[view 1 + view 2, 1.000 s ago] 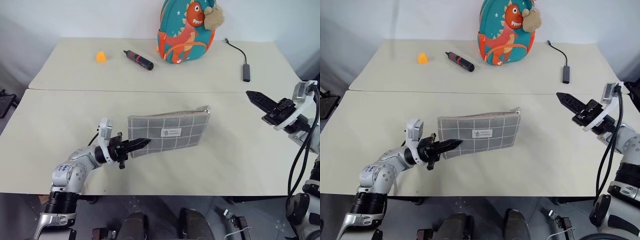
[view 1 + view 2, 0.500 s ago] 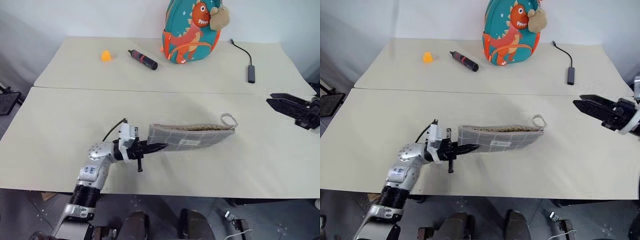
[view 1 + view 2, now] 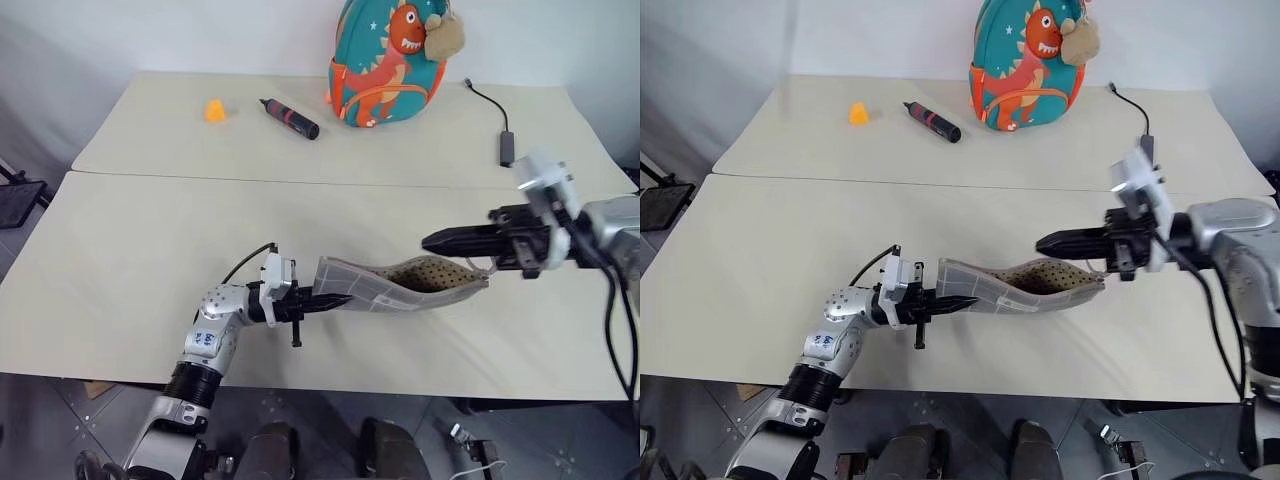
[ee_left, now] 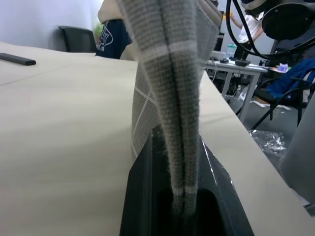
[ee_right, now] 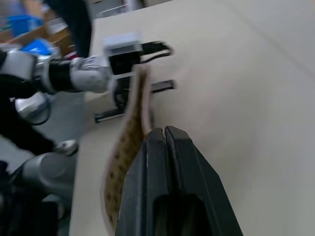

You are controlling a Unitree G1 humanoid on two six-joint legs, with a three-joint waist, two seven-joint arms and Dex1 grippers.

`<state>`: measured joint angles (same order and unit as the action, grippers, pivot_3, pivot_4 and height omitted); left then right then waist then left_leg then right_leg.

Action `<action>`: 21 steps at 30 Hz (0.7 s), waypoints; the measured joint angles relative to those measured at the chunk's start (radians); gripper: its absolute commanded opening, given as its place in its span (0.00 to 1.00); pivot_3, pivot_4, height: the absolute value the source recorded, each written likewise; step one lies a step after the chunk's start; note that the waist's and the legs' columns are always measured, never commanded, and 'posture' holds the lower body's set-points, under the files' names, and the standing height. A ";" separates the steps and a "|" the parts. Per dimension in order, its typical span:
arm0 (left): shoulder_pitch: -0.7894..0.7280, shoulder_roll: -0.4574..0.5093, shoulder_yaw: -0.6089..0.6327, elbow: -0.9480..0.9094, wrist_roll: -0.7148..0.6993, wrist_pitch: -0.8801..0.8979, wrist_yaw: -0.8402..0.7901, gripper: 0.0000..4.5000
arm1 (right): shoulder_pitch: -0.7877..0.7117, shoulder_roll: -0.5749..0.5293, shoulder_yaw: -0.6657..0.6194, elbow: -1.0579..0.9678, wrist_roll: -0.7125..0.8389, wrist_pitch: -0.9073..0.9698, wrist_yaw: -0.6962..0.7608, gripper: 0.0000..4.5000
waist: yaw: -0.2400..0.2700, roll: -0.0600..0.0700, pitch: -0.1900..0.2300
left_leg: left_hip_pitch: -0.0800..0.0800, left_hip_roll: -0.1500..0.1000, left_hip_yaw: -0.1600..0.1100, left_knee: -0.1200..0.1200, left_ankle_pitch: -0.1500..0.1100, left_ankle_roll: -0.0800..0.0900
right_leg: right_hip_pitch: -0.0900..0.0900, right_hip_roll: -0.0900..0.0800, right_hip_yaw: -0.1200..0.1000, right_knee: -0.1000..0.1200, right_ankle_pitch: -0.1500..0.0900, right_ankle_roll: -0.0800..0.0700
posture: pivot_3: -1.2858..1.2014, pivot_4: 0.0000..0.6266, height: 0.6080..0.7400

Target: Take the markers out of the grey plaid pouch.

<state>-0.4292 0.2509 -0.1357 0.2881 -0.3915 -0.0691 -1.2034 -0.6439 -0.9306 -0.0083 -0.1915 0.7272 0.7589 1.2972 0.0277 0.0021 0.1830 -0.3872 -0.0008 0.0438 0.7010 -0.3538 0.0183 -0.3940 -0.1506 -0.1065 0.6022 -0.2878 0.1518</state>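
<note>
1. Two beige tables [image 3: 130,240] butt together in the head views. The pouch [image 3: 395,285] sags above the near one, its mouth gaping on dotted lining. The left gripper [image 3: 335,300] pinches its closed end. The right gripper [image 3: 432,241], fingers pressed together, points at the open end. A backpack [image 3: 385,60], black marker [image 3: 290,118] and orange piece [image 3: 214,110] sit on the far table.
2. Left wrist: fingers [image 4: 142,191] clamp the pouch's folded edge [image 4: 172,98].
3. Right wrist: clenched fingers [image 5: 165,162] sit just beside the lining [image 5: 120,162]; no markers visible.
</note>
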 measured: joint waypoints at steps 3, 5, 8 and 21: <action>0.014 0.001 -0.001 0.000 0.005 -0.002 0.003 0.00 | 0.002 0.007 0.041 -0.019 -0.040 -0.039 0.010 0.00 | -0.003 0.000 0.000 | 0.000 0.000 0.000 0.000 0.000 0.000 | 0.001 0.000 0.000 0.000 0.000 0.000 | 0.52 0.24 1.00; 0.017 0.000 -0.001 -0.001 0.006 -0.003 0.009 0.00 | 0.009 0.027 0.077 -0.033 -0.065 -0.066 0.017 0.00 | -0.004 0.000 0.000 | 0.000 0.000 0.000 0.000 0.000 0.000 | 0.001 0.000 0.000 0.000 0.000 0.000 | 0.52 0.24 1.00; 0.022 -0.001 -0.001 -0.006 0.007 -0.004 0.017 0.00 | 0.042 0.030 0.114 -0.043 -0.113 -0.144 0.058 0.00 | -0.004 0.000 0.000 | 0.000 0.000 0.000 0.000 0.000 0.000 | 0.001 0.000 0.000 0.000 0.000 0.000 | 0.52 0.24 1.00; 0.049 0.000 -0.001 -0.030 0.014 -0.008 0.039 0.00 | 0.024 0.010 0.286 -0.051 -0.415 -0.264 0.045 0.08 | -0.005 0.000 0.000 | 0.001 0.000 -0.001 0.001 0.000 0.000 | 0.001 0.000 -0.001 0.000 0.000 0.000 | 0.52 0.24 1.00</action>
<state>-0.3801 0.2510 -0.1368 0.2586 -0.3772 -0.0774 -1.1648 -0.6203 -0.9205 0.2775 -0.2428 0.3122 0.4946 1.3423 0.0231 0.0021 0.1829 -0.3863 -0.0003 0.0432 0.7017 -0.3538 0.0182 -0.3926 -0.1503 -0.1070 0.6022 -0.2877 0.1519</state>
